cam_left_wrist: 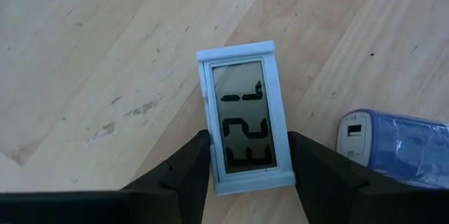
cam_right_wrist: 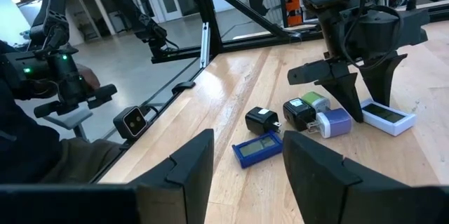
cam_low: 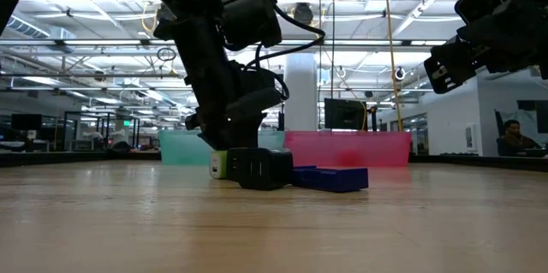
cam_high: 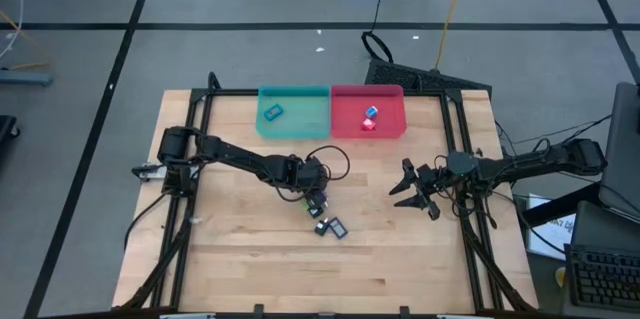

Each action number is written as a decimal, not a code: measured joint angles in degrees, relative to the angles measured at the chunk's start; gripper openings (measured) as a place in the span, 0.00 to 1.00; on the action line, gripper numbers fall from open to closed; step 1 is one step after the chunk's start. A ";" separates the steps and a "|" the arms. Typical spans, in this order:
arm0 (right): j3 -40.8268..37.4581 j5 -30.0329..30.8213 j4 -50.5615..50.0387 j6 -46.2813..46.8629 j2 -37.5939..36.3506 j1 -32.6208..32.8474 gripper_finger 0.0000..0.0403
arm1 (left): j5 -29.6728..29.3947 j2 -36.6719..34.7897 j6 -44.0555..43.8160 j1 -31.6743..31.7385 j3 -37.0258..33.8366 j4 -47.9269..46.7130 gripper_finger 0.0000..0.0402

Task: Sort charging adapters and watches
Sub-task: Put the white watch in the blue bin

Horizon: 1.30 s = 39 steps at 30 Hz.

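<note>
Wooden table (cam_high: 240,249), teal tray (cam_high: 293,110) and pink tray (cam_high: 367,111) at far edge. Left gripper (cam_left_wrist: 245,164) hangs over a light-blue watch (cam_left_wrist: 243,127) lying flat, one finger either side of its narrow width, now closed on it. Long axis runs straight ahead between the fingers (favourable for closing). Blue adapter (cam_left_wrist: 393,147) lies just beside. Right gripper (cam_high: 415,191) waits well apart, spread.

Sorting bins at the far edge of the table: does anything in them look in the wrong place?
Nothing stands out. The teal bin holds one flat teal watch; the red bin holds two chunky adapters. The rest lies unsorted beside the left gripper.
</note>
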 joint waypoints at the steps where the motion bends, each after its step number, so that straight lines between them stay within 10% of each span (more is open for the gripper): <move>1: 0.00 0.00 0.00 0.00 0.00 0.00 0.40 | 0.00 0.00 0.00 0.00 -0.01 0.03 0.46; 39: 0.00 0.00 0.00 0.00 0.00 -0.01 0.40 | -1.12 0.09 -1.42 -0.04 -0.11 0.98 0.41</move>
